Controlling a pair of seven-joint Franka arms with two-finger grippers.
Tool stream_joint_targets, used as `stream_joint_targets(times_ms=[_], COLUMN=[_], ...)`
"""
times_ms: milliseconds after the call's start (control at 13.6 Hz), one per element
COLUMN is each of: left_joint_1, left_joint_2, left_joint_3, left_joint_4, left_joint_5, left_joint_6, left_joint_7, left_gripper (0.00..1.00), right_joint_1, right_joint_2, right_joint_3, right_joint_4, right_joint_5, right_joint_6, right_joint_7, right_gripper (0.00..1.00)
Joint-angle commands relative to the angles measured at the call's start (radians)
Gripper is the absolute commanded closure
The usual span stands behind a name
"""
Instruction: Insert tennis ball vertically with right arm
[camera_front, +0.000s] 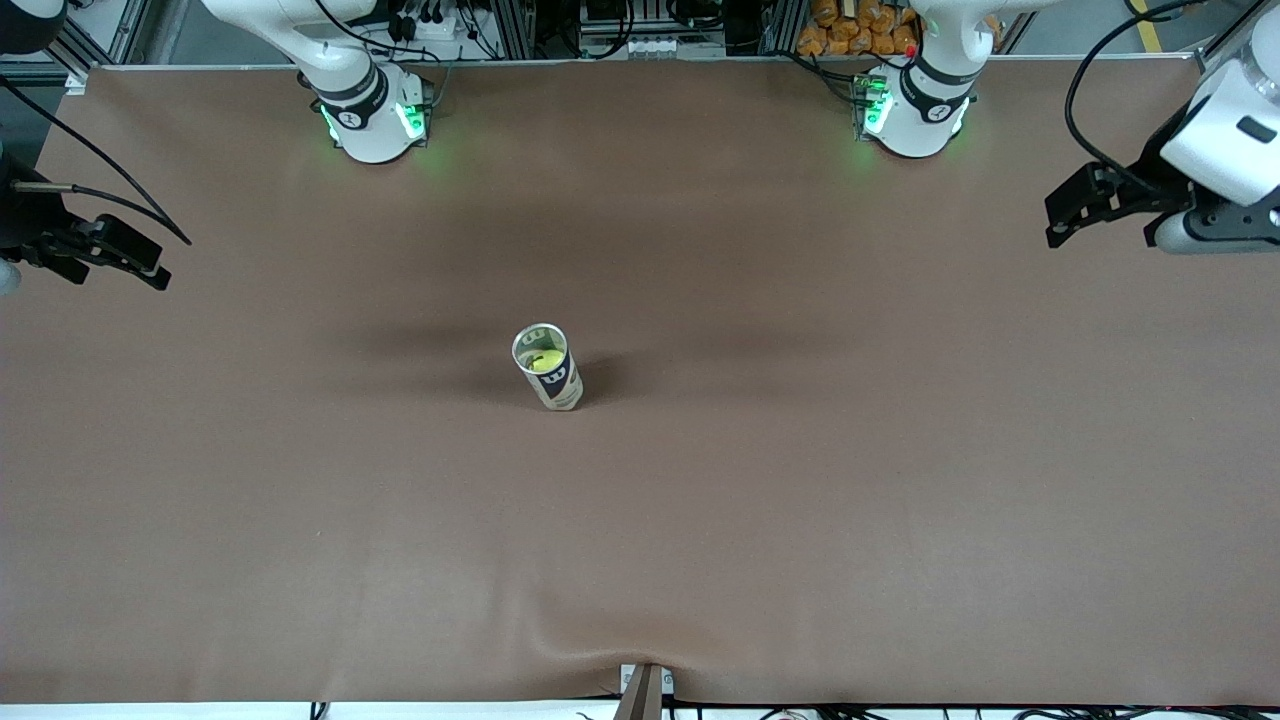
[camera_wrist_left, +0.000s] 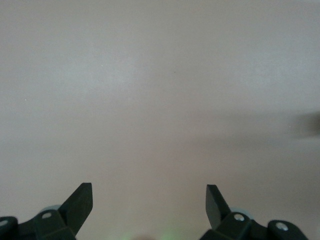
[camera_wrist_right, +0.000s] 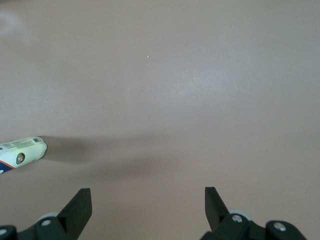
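Fingers of both grippers spread wide and empty, tennis ball (camera_front: 546, 361) inside upright can (camera_front: 549, 368) mid-table

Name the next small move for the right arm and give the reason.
Probably none beyond holding where it is: the tennis ball already sits inside the upright can mid-table. The right gripper hangs open and empty over the right arm's end of the table, clear of the can; the left gripper waits open over the left arm's end.
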Motion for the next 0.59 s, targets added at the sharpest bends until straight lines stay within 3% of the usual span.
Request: stream_joint_targets(times_ms=[0, 147, 514], left_joint_1=[-0.027, -0.142, -0.172], left_joint_2=[-0.036, -0.036, -0.061], left_joint_3=[0.035, 0.188, 0.206], left_joint_4=[-0.029, -0.032, -0.063], left_joint_5=[-0.025, -0.049, -0.078], left_joint_6=[-0.017, -0.045, -0.056], left_joint_7=[0.018, 0.021, 0.018], left_gripper=[0.00, 0.00, 0.00], right_joint_1=[-0.006, -0.006, -0.004], right_joint_2=[0.002, 0.003, 0.005], right_joint_3=[0.000, 0.000, 0.000], right_joint_4=[0.010, 0.012, 0.012], right_joint_5=[0.000, 0.000, 0.000], right_joint_6=[-0.013, -0.013, -0.011], right_joint_7=[-0.020, -0.020, -0.020], right_gripper=[0.00, 0.00, 0.00])
